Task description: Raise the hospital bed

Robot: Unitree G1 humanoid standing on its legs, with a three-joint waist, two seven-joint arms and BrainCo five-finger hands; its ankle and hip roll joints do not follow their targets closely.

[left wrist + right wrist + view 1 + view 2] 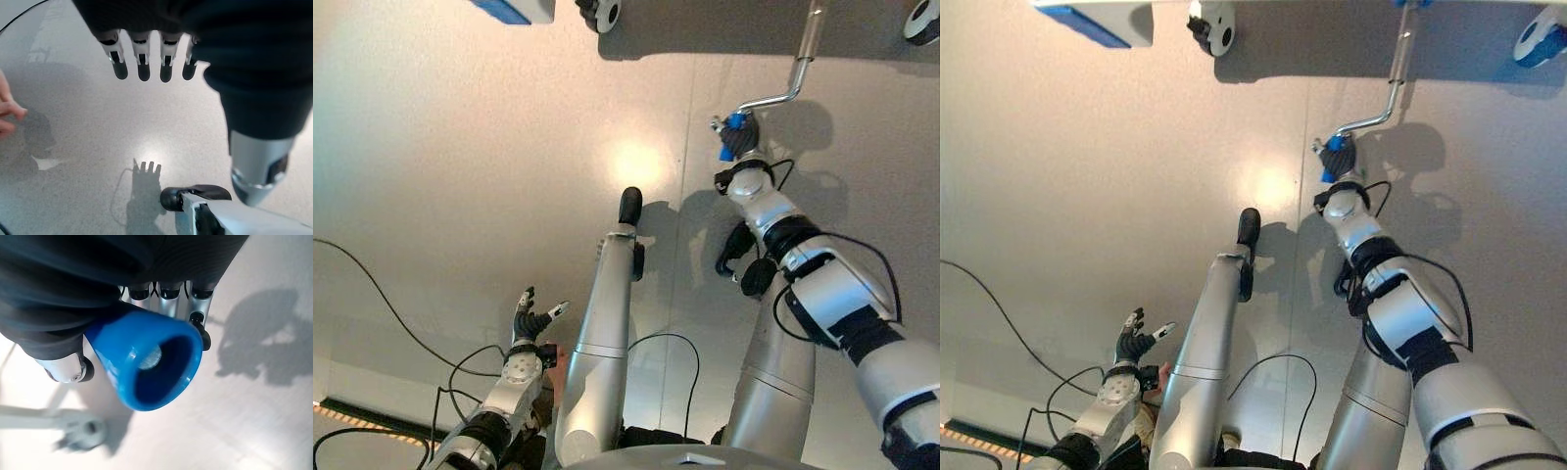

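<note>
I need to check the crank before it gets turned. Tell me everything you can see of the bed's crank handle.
The crank handle is a bare silver metal rod that comes down from under the bed at the top of the eye views, bends at an elbow and runs sideways to a blue grip. The grip looks like smooth plastic, flared and hollow at its open end, with a metal end showing inside. The right hand has its fingers curled round the grip, above the floor. Nothing else touches the crank.

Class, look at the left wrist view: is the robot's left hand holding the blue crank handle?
No. The left hand hangs open over bare floor, while the right hand is curled around the blue plastic crank handle.
</note>
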